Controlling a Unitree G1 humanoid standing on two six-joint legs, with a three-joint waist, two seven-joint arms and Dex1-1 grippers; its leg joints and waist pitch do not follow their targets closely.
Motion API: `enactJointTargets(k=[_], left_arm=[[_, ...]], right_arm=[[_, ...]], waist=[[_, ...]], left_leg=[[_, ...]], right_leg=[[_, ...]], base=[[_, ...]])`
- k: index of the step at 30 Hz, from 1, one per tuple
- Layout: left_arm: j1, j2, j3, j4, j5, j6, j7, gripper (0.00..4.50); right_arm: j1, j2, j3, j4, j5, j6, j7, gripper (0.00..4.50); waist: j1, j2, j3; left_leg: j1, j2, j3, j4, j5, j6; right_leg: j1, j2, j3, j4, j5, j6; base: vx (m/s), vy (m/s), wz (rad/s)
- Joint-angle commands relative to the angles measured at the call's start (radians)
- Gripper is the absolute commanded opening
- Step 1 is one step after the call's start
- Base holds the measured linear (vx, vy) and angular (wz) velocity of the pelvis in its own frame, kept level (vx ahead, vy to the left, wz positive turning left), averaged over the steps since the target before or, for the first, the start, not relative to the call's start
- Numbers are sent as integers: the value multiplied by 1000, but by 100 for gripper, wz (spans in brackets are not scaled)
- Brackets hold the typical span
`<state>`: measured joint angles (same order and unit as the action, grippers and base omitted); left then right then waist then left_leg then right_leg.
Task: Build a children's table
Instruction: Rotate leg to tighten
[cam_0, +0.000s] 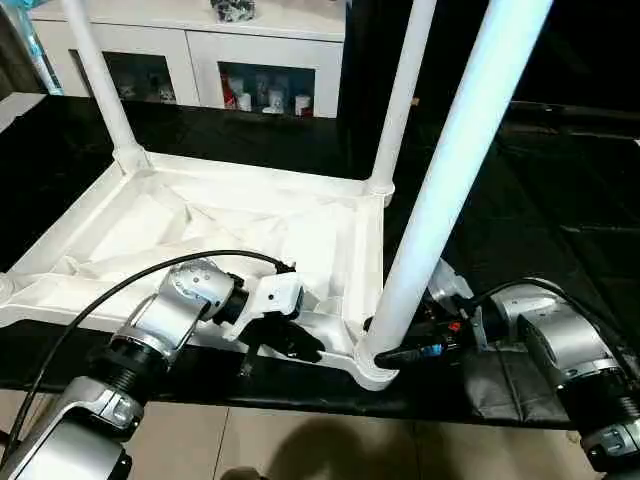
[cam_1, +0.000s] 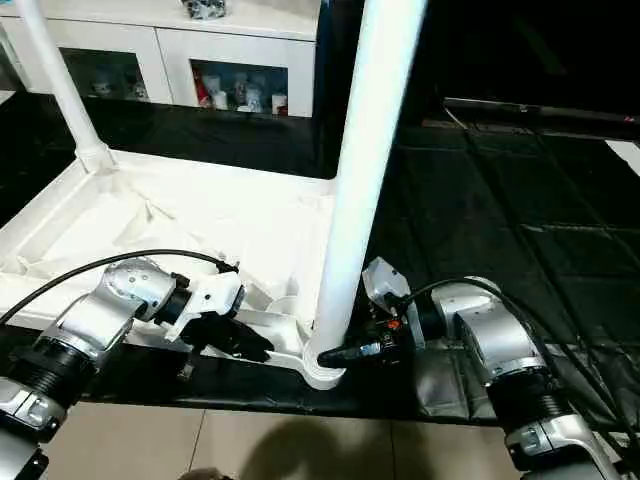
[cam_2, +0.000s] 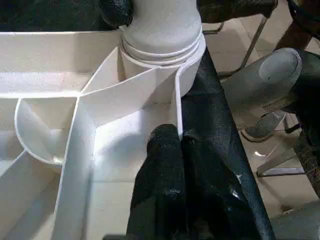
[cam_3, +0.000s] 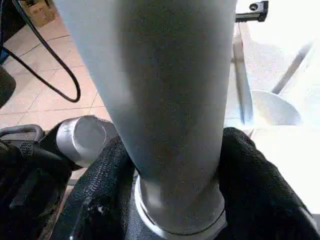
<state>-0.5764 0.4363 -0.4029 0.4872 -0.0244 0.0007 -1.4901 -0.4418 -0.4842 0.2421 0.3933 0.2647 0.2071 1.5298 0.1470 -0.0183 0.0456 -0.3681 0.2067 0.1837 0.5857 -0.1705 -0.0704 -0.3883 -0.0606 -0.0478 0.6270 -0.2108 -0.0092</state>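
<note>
Near leg (cam_0: 450, 190) is clasped low betw. R gripper (cam_3: 172, 195) fingers, at corner socket (cam_0: 375, 368); L gripper (cam_2: 182, 165) fingers pressed together on tabletop rim (cam_2: 178, 107).

The left silver forearm reaches in from the near left, its wrist bent so the left end effector (cam_0: 285, 340) points along the near rim of the white plastic table top (cam_0: 150, 215). Its two black fingers (cam_2: 167, 185) are pressed together, tips on that rim. The right silver forearm comes in from the near right, roughly level. The right end effector (cam_1: 345, 352) sits at the base of the nearest white tubular leg (cam_0: 450, 170), one black finger (cam_3: 100, 200) on each side, touching it.
</note>
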Motion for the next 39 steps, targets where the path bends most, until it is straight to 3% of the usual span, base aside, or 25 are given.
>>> enactJointTargets(k=[1, 6, 9, 12, 14, 15, 19, 20, 21, 25, 30, 31, 33, 39], left_arm=[[-12, -17, -9, -19, -1, -10, 4, 0], [-7, -32, 2, -25, -2, 31, 47, 0], [-10, -53, 15, -33, 7, 98, 116, 0], [-6, -87, 38, -53, 1, 173, 190, 0], [-4, -104, 46, -58, -1, 201, 222, 0], [-3, -138, 60, -64, -2, 250, 280, 0], [-24, -232, 105, -41, 0, 337, 450, 0], [-24, -232, 105, -41, 0, 337, 450, 0], [-42, -290, 133, -18, 7, 364, 557, 0], [-74, -380, 187, 25, 16, 359, 738, 0], [-73, -400, 193, 8, 20, 377, 747, 0], [-71, -397, 191, 3, 21, 380, 739, 0], [-65, -389, 184, -7, 27, 383, 728, 0], [-58, -337, 179, -2, 37, 344, 682, 0]], right_arm=[[2, 4, 9, -17, 18, 24, 27, 214], [29, 30, -13, -59, 46, 55, -22, 207], [57, 73, -29, -82, 22, 63, -156, 205], [69, 135, -44, -79, -44, 86, -360, 204], [69, 162, -53, -77, -53, 105, -419, 200], [69, 217, -72, -79, -70, 133, -530, 199], [53, 326, -100, -68, -104, 182, -731, 197], [53, 326, -100, -68, -104, 182, -731, 197], [31, 386, -115, -41, -129, 183, -853, 196], [-16, 472, -147, 13, -162, 155, -1043, 195], [-22, 488, -138, 10, -183, 118, -1049, 195], [-19, 491, -141, 4, -178, 112, -1044, 249], [-14, 495, -149, -8, -174, 113, -1041, 262], [24, 453, -159, -60, -131, 85, -967, 306]], waist=[[-8, -2, -59], [-7, -5, -58], [-10, -4, -54], [-21, -2, -51], [-34, -3, -50], [-48, -2, -50], [-66, -2, -52], [-66, 1, -53], [-69, 0, -52], [-74, -1, -55], [-76, -1, -63], [-77, 0, -67], [-81, 0, -68], [-83, 0, -64]], left_leg=[[17, 33, -7, -62, -194, 29], [17, 33, -7, -62, -191, 29], [18, 32, -8, -65, -217, 16], [20, 29, -12, -72, -243, -10], [16, 26, -16, -77, -259, -27], [18, 26, -16, -77, -274, -31], [18, 22, -15, -74, -259, -26], [18, 23, -14, -73, -253, -25], [18, 22, -13, -73, -248, -26], [17, 21, -13, -72, -222, -25], [9, 18, -11, -67, -141, 11], [5, 18, -12, -66, -105, 24], [4, 17, -11, -62, -70, 43], [6, 21, -11, -65, -114, 60]], right_leg=[[38, -76, 41, -76, -150, -219], [38, -76, 42, -75, -143, -218], [35, -77, 43, -82, -201, -205], [33, -77, 43, -88, -269, -181], [36, -78, 42, -90, -314, -166], [34, -76, 44, -93, -313, -166], [35, -74, 46, -93, -274, -177], [35, -74, 47, -91, -261, -181], [35, -73, 47, -92, -259, -182], [36, -72, 47, -93, -223, -178], [49, -69, 47, -80, -48, -196], [54, -69, 45, -73, 17, -205], [55, -67, 44, -66, 98, -221], [57, -70, 43, -72, 61, -236]], base=[[0, 0, 0], [0, 0, 0], [0, 0, 0], [0, 0, 0], [0, 0, 0], [0, 0, 0], [0, 0, 0], [0, 0, 0], [0, 0, 0], [0, 0, 0], [0, 0, 0], [0, 0, 0], [0, 0, 0], [0, 0, 0]])
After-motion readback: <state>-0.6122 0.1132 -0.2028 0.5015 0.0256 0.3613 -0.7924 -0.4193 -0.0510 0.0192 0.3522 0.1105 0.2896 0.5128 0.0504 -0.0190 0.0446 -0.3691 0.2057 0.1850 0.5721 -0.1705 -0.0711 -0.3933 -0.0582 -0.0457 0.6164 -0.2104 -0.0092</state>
